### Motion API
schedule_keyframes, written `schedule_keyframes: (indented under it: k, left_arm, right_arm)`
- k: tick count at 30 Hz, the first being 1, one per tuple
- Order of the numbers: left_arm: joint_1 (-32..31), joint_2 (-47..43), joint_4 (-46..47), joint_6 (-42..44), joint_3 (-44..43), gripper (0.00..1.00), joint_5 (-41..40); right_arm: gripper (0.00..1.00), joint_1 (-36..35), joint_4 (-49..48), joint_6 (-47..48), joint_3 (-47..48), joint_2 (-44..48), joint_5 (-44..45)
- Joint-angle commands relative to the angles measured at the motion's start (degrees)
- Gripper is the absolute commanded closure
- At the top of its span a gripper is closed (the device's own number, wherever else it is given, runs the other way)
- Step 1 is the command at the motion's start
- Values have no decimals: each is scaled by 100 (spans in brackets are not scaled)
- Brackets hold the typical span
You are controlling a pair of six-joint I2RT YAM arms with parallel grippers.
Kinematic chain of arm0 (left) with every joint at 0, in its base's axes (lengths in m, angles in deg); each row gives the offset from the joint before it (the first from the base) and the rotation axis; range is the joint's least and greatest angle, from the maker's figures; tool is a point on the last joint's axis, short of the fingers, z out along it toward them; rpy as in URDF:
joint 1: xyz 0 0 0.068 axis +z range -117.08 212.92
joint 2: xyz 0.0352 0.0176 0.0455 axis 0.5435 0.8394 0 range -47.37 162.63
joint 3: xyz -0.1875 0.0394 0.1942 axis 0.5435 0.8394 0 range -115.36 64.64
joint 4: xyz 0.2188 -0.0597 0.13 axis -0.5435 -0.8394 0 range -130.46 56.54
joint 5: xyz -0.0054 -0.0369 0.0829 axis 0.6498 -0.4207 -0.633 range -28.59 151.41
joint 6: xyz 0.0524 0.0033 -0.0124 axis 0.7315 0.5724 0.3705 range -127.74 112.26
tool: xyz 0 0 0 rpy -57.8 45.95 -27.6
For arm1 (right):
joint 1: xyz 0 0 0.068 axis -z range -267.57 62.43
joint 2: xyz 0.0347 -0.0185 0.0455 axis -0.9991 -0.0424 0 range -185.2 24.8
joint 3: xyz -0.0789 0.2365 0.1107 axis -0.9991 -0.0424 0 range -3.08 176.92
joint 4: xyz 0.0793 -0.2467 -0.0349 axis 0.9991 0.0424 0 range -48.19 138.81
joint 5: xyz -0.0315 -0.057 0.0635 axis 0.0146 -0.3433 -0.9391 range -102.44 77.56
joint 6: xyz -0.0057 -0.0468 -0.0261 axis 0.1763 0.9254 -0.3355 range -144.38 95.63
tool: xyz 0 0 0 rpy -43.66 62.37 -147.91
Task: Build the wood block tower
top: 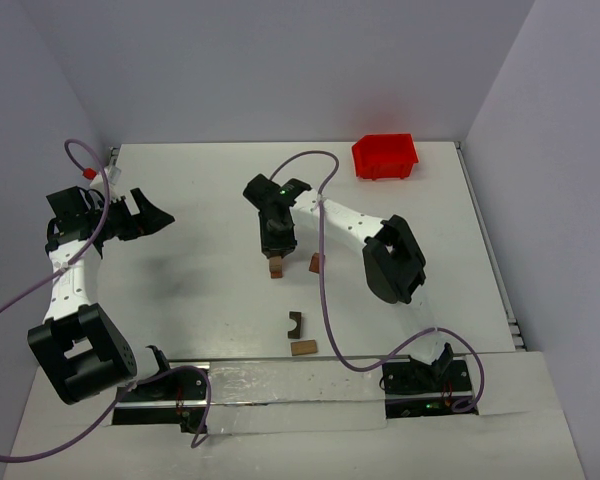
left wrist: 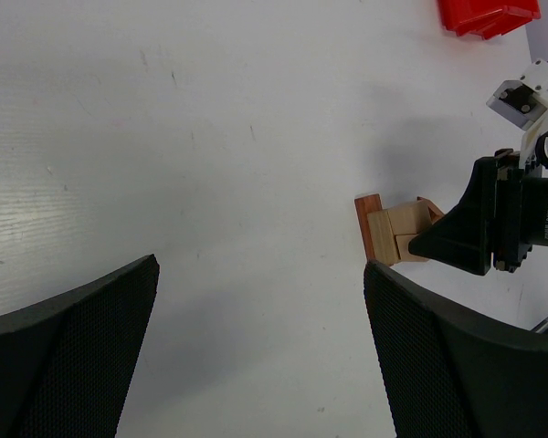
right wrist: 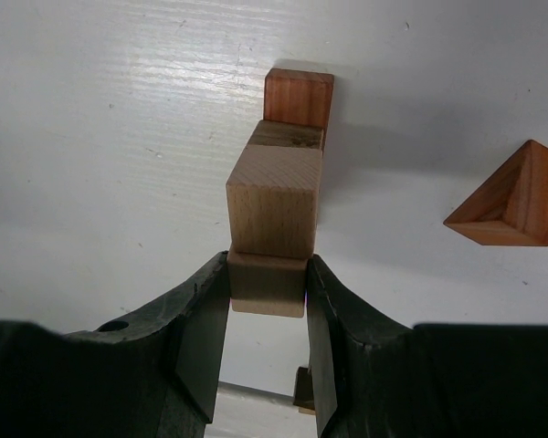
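Note:
The tower (top: 276, 268) is a short stack of wood blocks in the middle of the table. In the right wrist view it shows a red-brown block (right wrist: 299, 96) at the bottom, a dark one (right wrist: 288, 135) above it, then a pale cube (right wrist: 274, 201). My right gripper (right wrist: 267, 278) is shut on a pale wood block (right wrist: 267, 285) that sits beside that cube. The left wrist view shows the tower (left wrist: 391, 234) from the side. My left gripper (top: 158, 215) hangs open at the far left with nothing between its fingers (left wrist: 457, 356).
A triangular block (top: 316, 263) lies just right of the tower. An arch-notched block (top: 295, 322) and a brown bar (top: 303, 348) lie nearer the front edge. A red bin (top: 385, 156) stands at the back right. Purple cables loop around both arms.

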State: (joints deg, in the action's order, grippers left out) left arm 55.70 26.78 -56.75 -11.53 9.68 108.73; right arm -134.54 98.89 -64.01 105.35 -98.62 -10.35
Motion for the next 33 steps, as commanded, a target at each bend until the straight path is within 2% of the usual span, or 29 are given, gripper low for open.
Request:
schedule_keyframes:
  k: [1,3,12,14,18,21,24,26,29,33]
  left_arm:
    - [59,29,227,90,-113,1,165]
    - [60,38,228,89,-111,1,168]
    - [58,21,219,115,-94,1,155]
    - [60,21,220,116,-94,1,146]
    - [60,21,228,107,-94,1,155]
    - [52,21,228,107,-85,1,155]
    - [60,29,228,109,-76,1,155]
    - [60,29,237,107,-78,1,163]
    - [60,29,229,107,-85,1,155]
    - [60,26,219,121,-111,1,167]
  right_arm:
    - [90,56,50,-74,256,-128,22]
    - [87,52,49,-70,257,-134,11]
    - [84,65,47,-79,264,-157,-24]
    - [81,65,39,-79,239,-156,-26]
    - [65,65,13,-52,213,-147,-79]
    - [63,56,-3,-52,196,-130,-120]
    - [45,48,-13,-35,166,-121,-169]
    - [19,56,-42,-18,133,-101,-174]
    - [1,48,-81,-10,101,-62,-280]
    - [0,41,-102,33,66,13,-340]
